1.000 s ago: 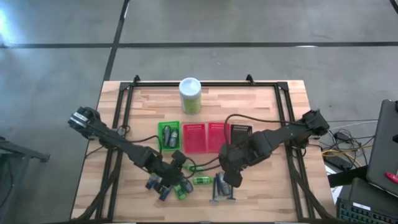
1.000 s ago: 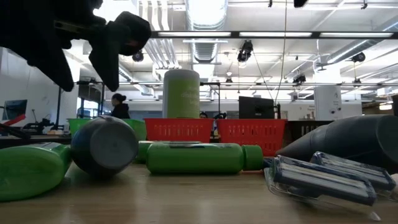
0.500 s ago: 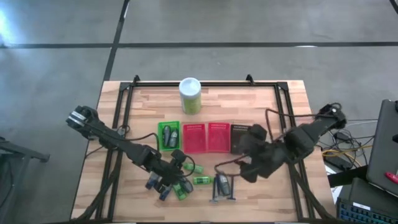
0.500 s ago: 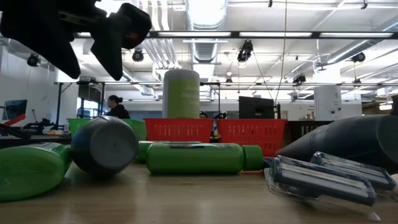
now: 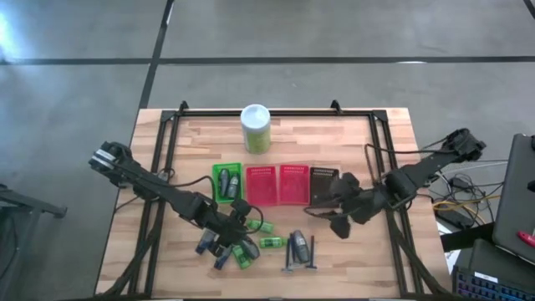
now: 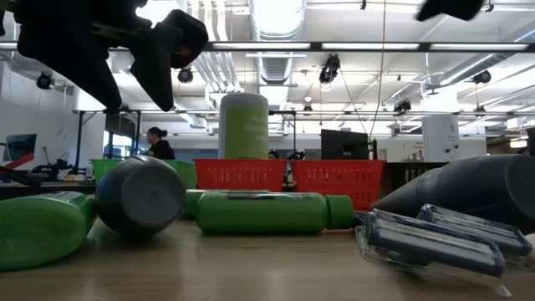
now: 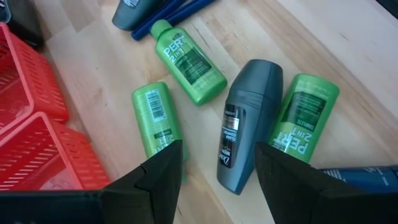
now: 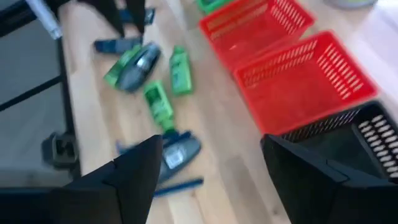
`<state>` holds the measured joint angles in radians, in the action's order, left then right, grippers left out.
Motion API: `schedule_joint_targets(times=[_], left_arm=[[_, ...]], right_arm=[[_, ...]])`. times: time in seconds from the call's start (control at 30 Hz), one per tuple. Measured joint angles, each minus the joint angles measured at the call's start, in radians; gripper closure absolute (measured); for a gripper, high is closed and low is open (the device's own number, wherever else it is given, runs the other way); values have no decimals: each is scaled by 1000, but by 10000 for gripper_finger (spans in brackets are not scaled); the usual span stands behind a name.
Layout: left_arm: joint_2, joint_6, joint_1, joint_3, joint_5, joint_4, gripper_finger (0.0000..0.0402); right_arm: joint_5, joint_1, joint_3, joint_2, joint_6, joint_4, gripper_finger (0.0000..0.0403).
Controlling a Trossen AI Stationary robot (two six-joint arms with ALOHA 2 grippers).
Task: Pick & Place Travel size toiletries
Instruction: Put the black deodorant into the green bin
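Observation:
The toiletries lie loose near the table's near edge: green mini bottles (image 5: 261, 227) (image 7: 189, 62), a dark grey tube (image 7: 249, 124) lying flat, another dark tube (image 5: 297, 245) and thin dark sticks (image 5: 301, 266). My left gripper (image 5: 232, 237) (image 7: 217, 149) hovers open above this pile, its fingers standing to either side of the grey tube without touching it. My right gripper (image 5: 333, 213) (image 8: 211, 143) is open and empty, in the air just on the near side of the black basket (image 5: 324, 182).
A row of small baskets sits mid-table: green (image 5: 226, 182) with a few items inside, two red ones (image 5: 261, 184) (image 5: 291, 184), then the black one. A tall green white-lidded canister (image 5: 256, 128) stands behind them. Bare wood shows at the far left and right.
My right gripper has left the spot beside the dark tube and sticks, rising and swinging toward the table's right and far side, to a place by the black basket; it carries nothing. The toiletries have stayed where they were.

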<state>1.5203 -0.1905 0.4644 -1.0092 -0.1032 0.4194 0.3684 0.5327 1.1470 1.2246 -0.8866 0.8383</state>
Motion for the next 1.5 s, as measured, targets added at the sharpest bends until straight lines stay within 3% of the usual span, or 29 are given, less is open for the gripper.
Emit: schedule_joint_targets(times=[0.27, 0.4, 0.57, 0.7, 1.07, 1.5], left_arm=[[0, 72, -3, 0, -22, -5, 200], [11, 55, -3, 0, -19, -43, 200], [64, 6, -7, 0, 109, -109, 200], [93, 45, -7, 0, 120, -124, 198], [164, -26, -3, 0, 159, -160, 155], [246, -68, -31, -1, 166, -199, 156]], right_arm=[[-128, 5, -115, -170, -40, -4, 159], [-137, 25, -155, -242, 95, -141, 169], [-126, 24, -178, -300, 101, -141, 179], [-126, 24, -204, -327, 63, -139, 184], [-131, 24, -208, -334, 52, -141, 154], [-132, 23, -208, -334, 51, -141, 114]])
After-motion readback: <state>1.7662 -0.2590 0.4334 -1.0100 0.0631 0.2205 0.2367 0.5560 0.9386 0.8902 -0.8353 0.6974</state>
